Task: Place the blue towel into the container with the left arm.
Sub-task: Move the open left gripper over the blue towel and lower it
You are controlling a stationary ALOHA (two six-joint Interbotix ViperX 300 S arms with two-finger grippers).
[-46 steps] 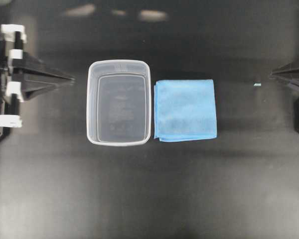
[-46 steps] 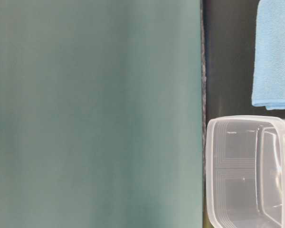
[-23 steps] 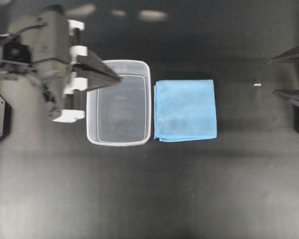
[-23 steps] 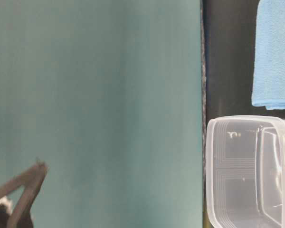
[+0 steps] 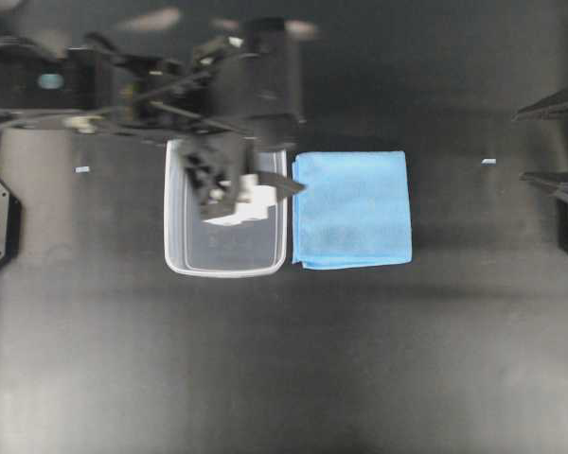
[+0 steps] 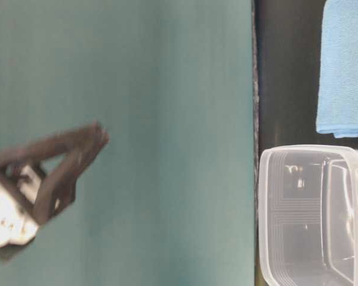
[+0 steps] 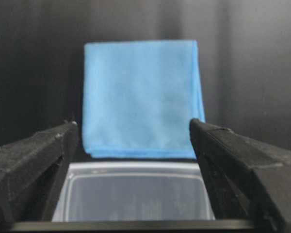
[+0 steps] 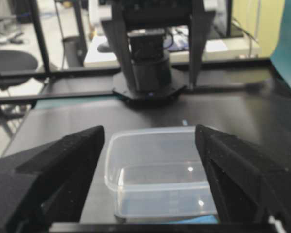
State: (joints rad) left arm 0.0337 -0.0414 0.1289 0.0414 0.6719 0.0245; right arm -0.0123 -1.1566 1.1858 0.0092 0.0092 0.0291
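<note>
Right now the left gripper [image 7: 136, 141] hangs above the container [image 5: 175, 227] with jaws spread wide and empty; the blue towel [image 5: 352, 209] lies flat just right of it. Best to carry on right, drop onto the towel's near edge [image 7: 140, 151], and pinch all folded layers.
</note>
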